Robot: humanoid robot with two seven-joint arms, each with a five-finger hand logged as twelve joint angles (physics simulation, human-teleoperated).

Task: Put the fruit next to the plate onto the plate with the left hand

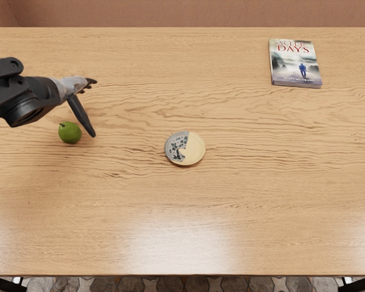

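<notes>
Over on the far left of the table (243, 207), the left robot hand (76, 91) is hanging above the wood at the end of its dark arm (21, 97), which is coming in from the left edge of the picture. The fingers are standing spread and relaxed, gripping nothing at all. One long dark finger (82, 115) is pointing down and to the right, its tip ending just beside the fruit, while the shorter ones are sticking out to the right near the top of the hand. Whether that long finger is actually touching the fruit, I cannot tell from this angle.

Right below the hand, the fruit (69, 132) is sitting on the bare table: small, round and green, lying just left of that lowered finger. It is resting on the wood, not on the plate.

Moving out toward the middle, the plate (196, 146) is lying flat, a small round dish, pale yellow with a blue-and-white patterned patch on its left side. It is sitting apart from the fruit, off to the fruit's right.

Further still, up in the far right corner, a book (295, 62) is lying face up, well apart from everything else.
</notes>
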